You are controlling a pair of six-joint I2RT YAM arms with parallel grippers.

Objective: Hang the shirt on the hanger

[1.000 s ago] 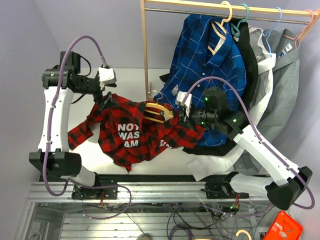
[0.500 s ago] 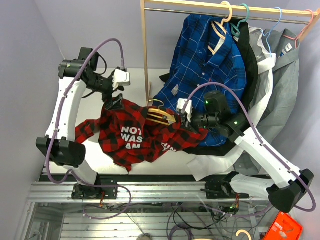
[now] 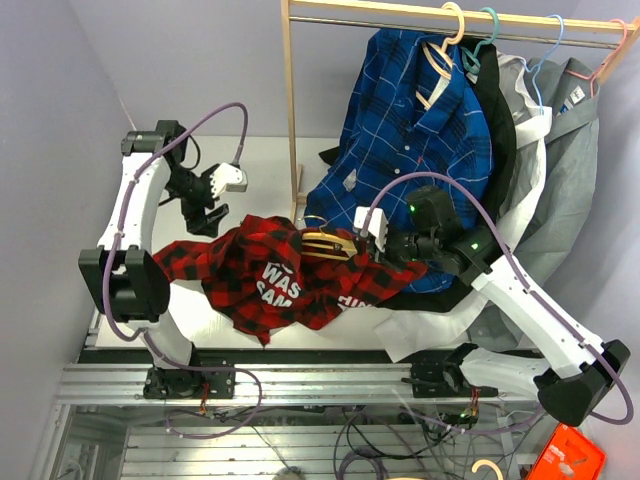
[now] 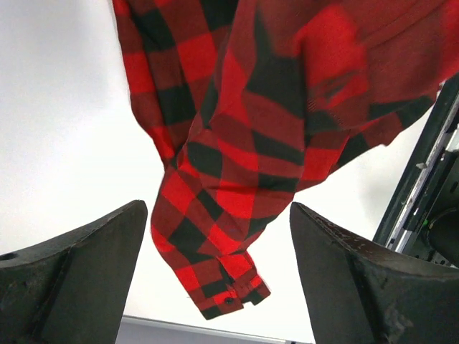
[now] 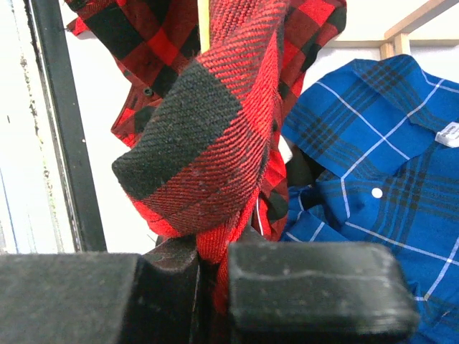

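The red-and-black plaid shirt (image 3: pixel 270 275) with white lettering lies bunched on the white table (image 3: pixel 265 165). The pale tan hanger (image 3: pixel 326 243) rests on top of it, partly inside the fabric. My right gripper (image 3: pixel 372 247) is shut on a fold of the shirt at its right edge; in the right wrist view the gripper (image 5: pixel 211 261) pinches the fold (image 5: pixel 215 129). My left gripper (image 3: pixel 204 217) is open above the shirt's left sleeve. In the left wrist view the gripper (image 4: pixel 217 215) holds nothing, and the sleeve and buttoned cuff (image 4: pixel 228 290) lie below.
A wooden clothes rack (image 3: pixel 290 100) stands behind. On it hang a blue plaid shirt (image 3: pixel 420 120), a black garment, a grey shirt (image 3: pixel 575 150), and teal (image 3: pixel 487 25) and pink hangers. The blue shirt (image 5: pixel 380 179) hangs close behind my right gripper.
My left gripper has stayed open and moved down and slightly to the left. The shirt has slid right and bunched toward my right gripper.
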